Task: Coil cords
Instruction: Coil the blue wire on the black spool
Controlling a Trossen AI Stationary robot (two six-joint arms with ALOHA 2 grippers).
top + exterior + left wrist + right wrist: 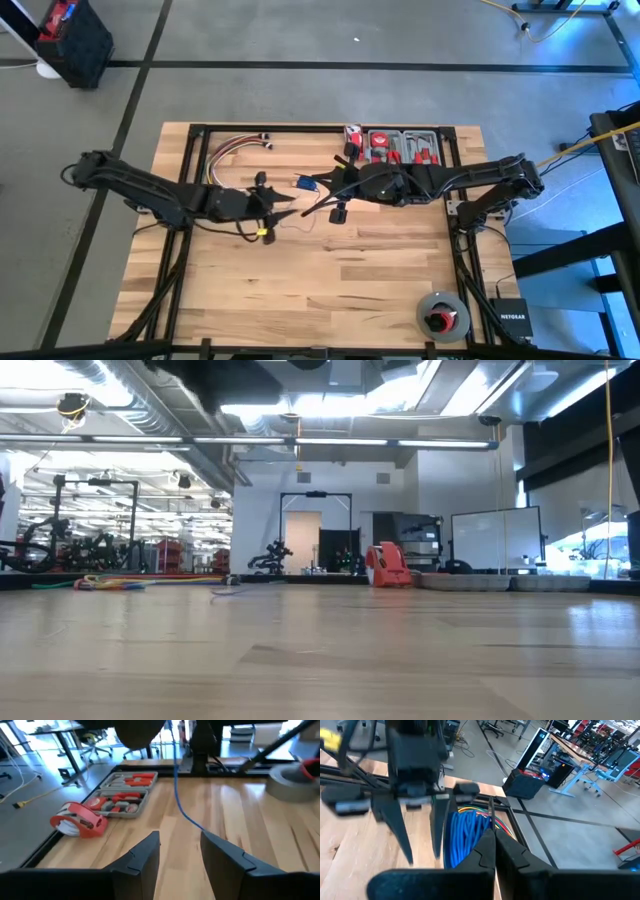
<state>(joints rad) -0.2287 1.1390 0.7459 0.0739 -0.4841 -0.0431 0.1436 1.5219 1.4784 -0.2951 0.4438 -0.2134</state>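
Hand tools in grey tray [116, 805]

The table [330, 270] is showing pale, smooth wood planks with a soft sheen. The cords [181, 805] are looking like glossy blue plastic-coated wire. At the far edge, the tool tray [107, 802] is looking like matt grey plastic.
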